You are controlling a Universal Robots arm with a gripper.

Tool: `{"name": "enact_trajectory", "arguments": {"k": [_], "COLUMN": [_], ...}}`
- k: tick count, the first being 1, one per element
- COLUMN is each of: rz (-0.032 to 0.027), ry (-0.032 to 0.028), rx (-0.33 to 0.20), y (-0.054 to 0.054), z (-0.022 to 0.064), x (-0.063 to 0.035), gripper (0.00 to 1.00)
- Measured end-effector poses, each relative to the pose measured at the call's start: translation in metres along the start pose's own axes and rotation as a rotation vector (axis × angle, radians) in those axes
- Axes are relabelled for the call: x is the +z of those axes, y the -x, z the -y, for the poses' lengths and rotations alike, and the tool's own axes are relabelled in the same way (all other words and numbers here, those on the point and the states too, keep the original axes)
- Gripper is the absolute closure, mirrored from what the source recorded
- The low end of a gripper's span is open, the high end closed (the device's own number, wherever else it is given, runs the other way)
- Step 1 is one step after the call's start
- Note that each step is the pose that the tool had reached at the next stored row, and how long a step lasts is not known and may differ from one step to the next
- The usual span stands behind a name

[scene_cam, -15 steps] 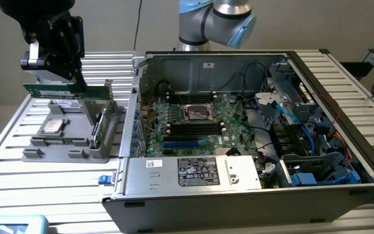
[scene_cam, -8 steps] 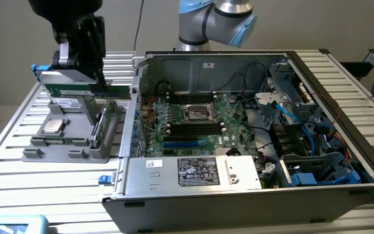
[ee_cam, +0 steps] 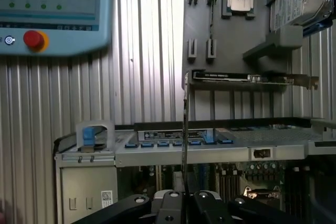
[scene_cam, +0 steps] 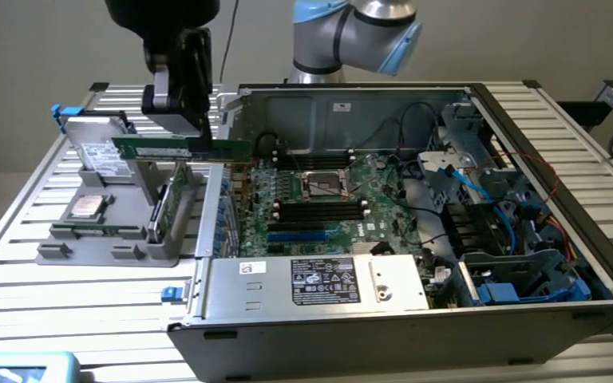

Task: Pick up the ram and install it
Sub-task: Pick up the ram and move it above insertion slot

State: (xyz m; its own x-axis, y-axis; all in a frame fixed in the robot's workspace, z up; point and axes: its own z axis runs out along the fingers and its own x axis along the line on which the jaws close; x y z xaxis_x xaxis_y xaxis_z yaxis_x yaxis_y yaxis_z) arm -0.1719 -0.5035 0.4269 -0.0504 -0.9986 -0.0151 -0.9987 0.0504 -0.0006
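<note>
Thin green ram stick [scene_cam: 141,148] is clamped in the black pincer [scene_cam: 184,134], upper left of the exterior view, beside the open case [scene_cam: 392,343]. If tilted, it could be jammed across the black slots [scene_cam: 318,209].

Parts holder [scene_cam: 93,246] at exterior view's left of computer case [scene_cam: 392,343], ram [scene_cam: 136,148] above their gap.

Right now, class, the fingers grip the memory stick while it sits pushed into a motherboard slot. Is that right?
No. The fingers do grip the memory stick, but it is not in a slot: the exterior view shows it held up in the air, clear of the motherboard.
</note>
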Motion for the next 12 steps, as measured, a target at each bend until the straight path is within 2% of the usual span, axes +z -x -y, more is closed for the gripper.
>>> {"name": "enact_trajectory", "arguments": {"k": [12], "rz": [0.0002], "ry": [0.0005], "rx": [-0.005], "y": [0.003], "z": [0.0543], "x": [0.0058], "gripper": [0.87]}}
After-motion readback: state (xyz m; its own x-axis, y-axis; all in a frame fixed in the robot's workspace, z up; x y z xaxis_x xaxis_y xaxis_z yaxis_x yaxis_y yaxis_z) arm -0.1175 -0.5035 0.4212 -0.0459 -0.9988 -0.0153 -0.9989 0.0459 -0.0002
